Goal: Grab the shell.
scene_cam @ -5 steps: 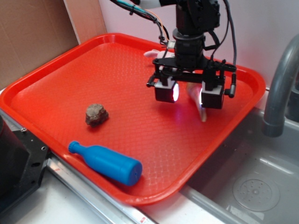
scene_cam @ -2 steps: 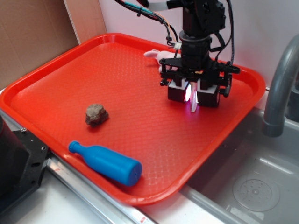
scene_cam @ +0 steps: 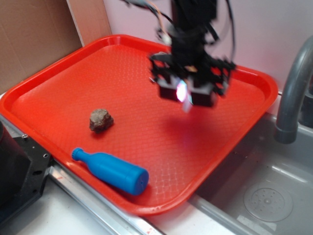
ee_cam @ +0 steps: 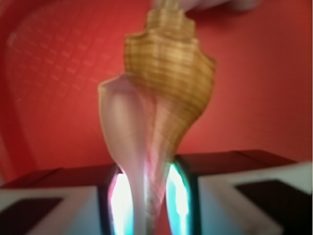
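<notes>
The shell (ee_cam: 161, 93) fills the wrist view, a tan ribbed spiral head with a pale tapering tip running down between my glowing pads (ee_cam: 121, 200). My gripper (ee_cam: 146, 203) is shut on that tip. In the exterior view the gripper (scene_cam: 187, 95) hangs above the red tray (scene_cam: 63, 83) at the back right, blurred by motion, and only the shell's pale tip (scene_cam: 187, 105) shows below the fingers, clear of the tray floor.
A lumpy brown rock (scene_cam: 100, 120) lies at the tray's left middle. A blue bottle (scene_cam: 112, 171) lies on its side by the front rim. A grey sink (scene_cam: 264, 191) and faucet (scene_cam: 292, 93) are to the right, cardboard (scene_cam: 34, 34) at the back left.
The jaws closed on the shell, then the gripper rose and shifted left, lifting the shell off the tray.
</notes>
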Tool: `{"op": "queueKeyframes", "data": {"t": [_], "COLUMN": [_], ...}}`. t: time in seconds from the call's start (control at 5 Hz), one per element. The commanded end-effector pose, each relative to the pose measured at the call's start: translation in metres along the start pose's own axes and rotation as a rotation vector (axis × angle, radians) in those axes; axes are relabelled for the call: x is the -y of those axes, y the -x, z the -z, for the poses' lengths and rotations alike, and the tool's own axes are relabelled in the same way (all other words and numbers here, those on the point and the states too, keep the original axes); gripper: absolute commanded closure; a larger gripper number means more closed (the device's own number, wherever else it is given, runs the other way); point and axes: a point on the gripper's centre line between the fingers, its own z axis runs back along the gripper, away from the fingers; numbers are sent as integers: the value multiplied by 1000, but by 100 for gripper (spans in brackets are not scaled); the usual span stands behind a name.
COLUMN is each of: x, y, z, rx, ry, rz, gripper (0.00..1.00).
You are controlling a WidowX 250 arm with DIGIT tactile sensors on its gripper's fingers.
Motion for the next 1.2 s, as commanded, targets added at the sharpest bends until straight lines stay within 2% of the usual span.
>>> {"op": "queueKeyframes", "data": {"t": [0.0,0.2,0.4,0.6,0.8,1.0], "x": [-15,-46,-84,-106,-125,-128], "y": [-2,-2,17,26,27,23], "z": [-93,-101,-120,-121,-107,-98], "rx": [42,54,106,109,49,22], "ry": [-69,-63,-78,-96,-112,-132], "rz": [4,-21,-124,-198,-270,-279], "gripper": [100,100,100,100,100,100]}}
